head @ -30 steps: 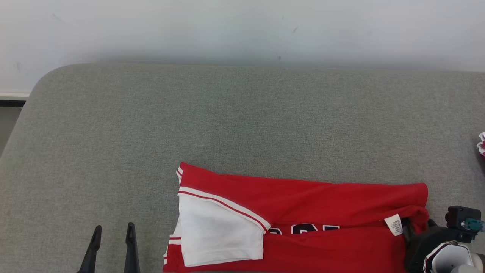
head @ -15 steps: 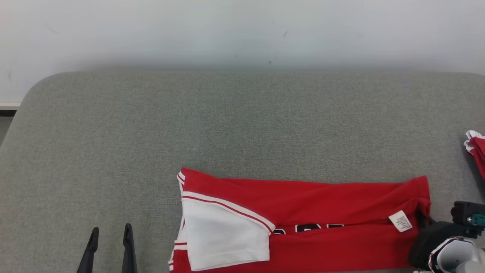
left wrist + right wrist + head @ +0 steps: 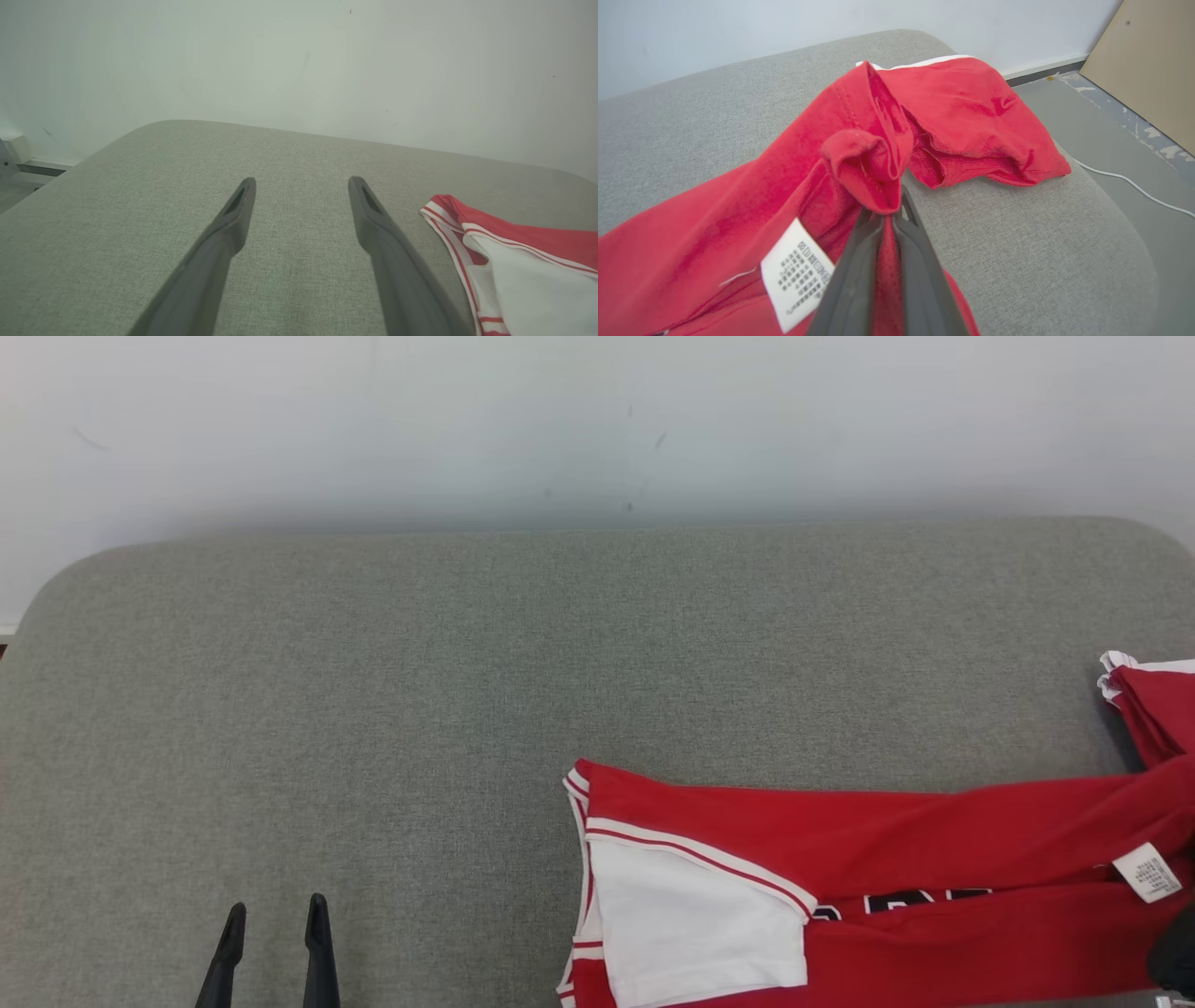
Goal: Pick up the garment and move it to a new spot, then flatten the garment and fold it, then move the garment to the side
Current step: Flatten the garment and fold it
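The garment point(image 3: 934, 859) lies on the table point(image 3: 373, 709) at its near right, running from the middle out past the head view's right edge. Its label point(image 3: 1148, 873) sits near its right end. There a fold of it is between the fingers of the right claw point(image 3: 889, 212). A second cloth point(image 3: 1153, 709) lies on the table just behind that end. The left claw point(image 3: 276, 905) is at the table's near left, well apart from the garment, which is to its right. A wall point(image 3: 597, 420) stands behind the table.

Two garments point(image 3: 934, 821), two pincers point(image 3: 276, 905), one table point(image 3: 373, 709)
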